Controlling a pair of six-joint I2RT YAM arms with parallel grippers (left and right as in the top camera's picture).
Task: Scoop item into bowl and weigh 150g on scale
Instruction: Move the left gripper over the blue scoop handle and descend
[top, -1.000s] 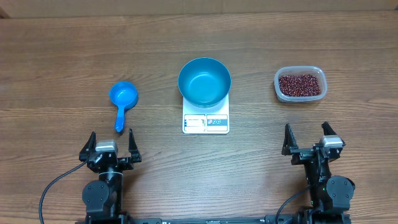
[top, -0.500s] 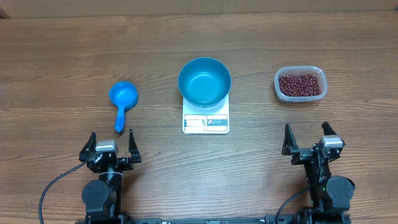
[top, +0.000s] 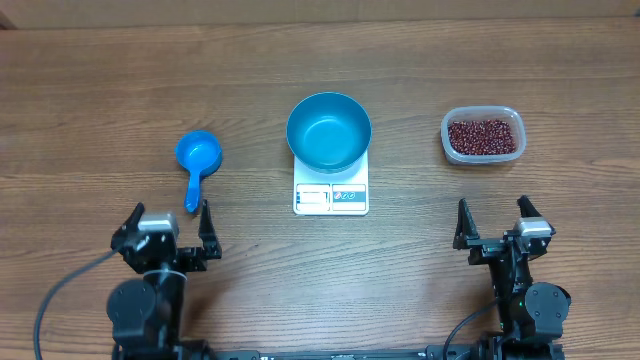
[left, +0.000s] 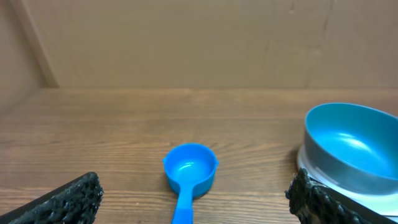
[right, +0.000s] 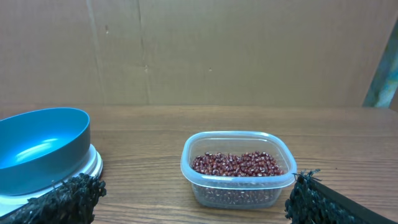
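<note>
A: Where are the beans (top: 483, 136)?

B: Heaped in the clear plastic tub (top: 446, 135) at the upper right of the overhead frame. None are in the teal bowl (top: 329, 130), which sits on the white scale (top: 331, 197) at the centre, over the scale's far half. The display and button panel show along the near edge.

A: Anything different from half a second ago?

B: Only the left arm. The left gripper (top: 167, 214), at the lower left of the overhead frame, has shifted a little further left and slightly up the frame. Beans, bowl, scale and tub lie where they were, and the right gripper (top: 492, 208) at the lower right has not moved.

A: How do the jaws stand?

B: Both pairs are spread wide apart, with nothing between them and touching nothing. In the left wrist view the padded fingers (left: 62, 202) sit at the two bottom corners. The blue scoop (top: 197, 155) lies on the wooden table (top: 100, 90) between them and further off, cup away and handle pointing toward the camera.

A: And the right wrist view?

B: Its dark pads frame the tub of beans ahead at centre right, and the bowl on the scale shows at the left edge. The tub is well apart from the scale.
</note>
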